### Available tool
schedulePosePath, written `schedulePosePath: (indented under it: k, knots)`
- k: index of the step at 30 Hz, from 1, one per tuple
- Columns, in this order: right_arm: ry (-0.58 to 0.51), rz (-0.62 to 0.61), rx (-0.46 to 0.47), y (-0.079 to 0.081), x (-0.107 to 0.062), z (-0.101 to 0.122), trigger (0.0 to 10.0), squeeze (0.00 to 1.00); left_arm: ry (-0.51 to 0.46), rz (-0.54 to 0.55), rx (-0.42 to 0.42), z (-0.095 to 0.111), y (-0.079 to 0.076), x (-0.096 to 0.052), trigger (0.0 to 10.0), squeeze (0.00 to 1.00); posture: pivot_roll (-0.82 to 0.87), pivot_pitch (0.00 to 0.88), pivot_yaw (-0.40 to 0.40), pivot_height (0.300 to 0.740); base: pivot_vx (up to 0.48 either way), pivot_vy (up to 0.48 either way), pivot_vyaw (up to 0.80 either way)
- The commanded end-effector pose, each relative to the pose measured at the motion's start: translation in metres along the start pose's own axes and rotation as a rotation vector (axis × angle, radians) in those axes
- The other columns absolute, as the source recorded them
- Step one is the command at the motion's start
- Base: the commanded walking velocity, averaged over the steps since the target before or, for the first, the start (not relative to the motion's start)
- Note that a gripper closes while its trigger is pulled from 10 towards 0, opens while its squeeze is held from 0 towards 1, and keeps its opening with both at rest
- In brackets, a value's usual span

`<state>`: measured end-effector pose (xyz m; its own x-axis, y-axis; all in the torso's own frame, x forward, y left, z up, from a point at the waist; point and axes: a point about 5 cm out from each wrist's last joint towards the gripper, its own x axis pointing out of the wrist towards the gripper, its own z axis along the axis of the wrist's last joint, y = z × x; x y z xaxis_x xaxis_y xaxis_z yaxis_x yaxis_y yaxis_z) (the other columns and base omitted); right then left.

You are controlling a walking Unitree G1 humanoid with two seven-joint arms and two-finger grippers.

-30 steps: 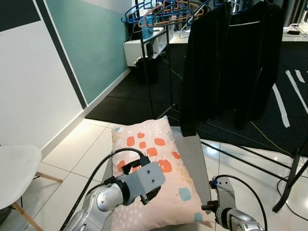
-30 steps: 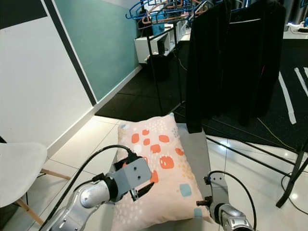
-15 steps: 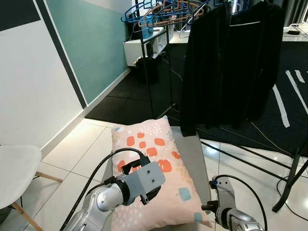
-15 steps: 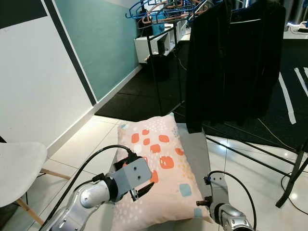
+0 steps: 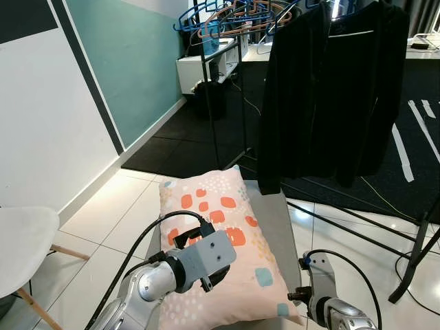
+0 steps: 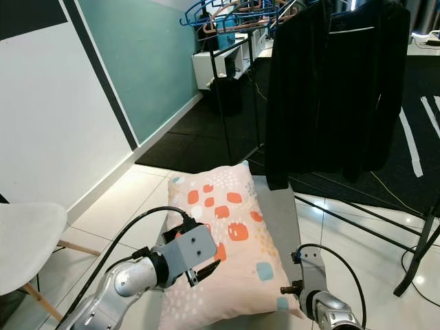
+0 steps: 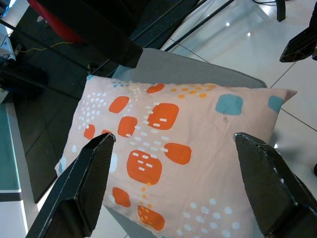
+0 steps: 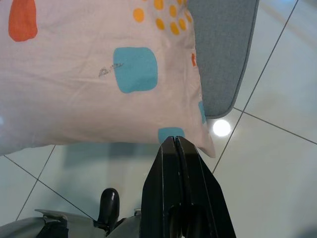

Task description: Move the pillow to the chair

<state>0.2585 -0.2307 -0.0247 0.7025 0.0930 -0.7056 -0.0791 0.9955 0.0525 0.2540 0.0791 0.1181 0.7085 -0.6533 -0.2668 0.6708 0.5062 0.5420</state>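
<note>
1. Left eye view, looking forward and down: a pale pink pillow (image 5: 223,247) printed with orange and blue squares lies lengthwise on a grey padded seat (image 5: 278,227), which stands on white floor tiles (image 5: 110,213).
2. The left hand (image 7: 173,193) hovers well above the pillow. Its two black fingers (image 7: 86,186) are spread wide apart, one toward each short end, seemingly so that they can drop down and span the cushion.
3. The right hand (image 8: 181,163) waits low beside the pillow's near right corner, apart from the cloth. Its fingers are pressed together, with nothing between them. It looks parked there to support that corner if needed.
4. A white chair (image 5: 20,247) stands at the near left by the white wall (image 5: 48,130), well apart from the pillow. If that is the goal chair, the pillow has not yet been lifted.
5. Beyond the seat stands a clothes rail (image 5: 227,62) with a black garment (image 5: 323,96) and coloured hangers, over a dark floor mat (image 5: 199,130).
</note>
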Motion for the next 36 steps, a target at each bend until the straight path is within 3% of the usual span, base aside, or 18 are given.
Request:
schedulePosePath:
  k: [1,36]
  knots:
    - [0.007,0.018,0.003,0.0055,0.0019,0.0008,10.0,0.0,0.026,0.007,-0.006,-0.0053,0.0053,-0.0019,10.0,0.0,-0.11,0.045,0.088,0.74,0.0,0.0,0.0]
    - [0.011,0.018,0.0,0.0034,0.001,-0.0006,10.0,0.0,0.025,0.006,-0.007,-0.0045,0.0037,-0.001,10.0,0.0,-0.12,0.044,0.08,0.74,0.0,0.0,0.0]
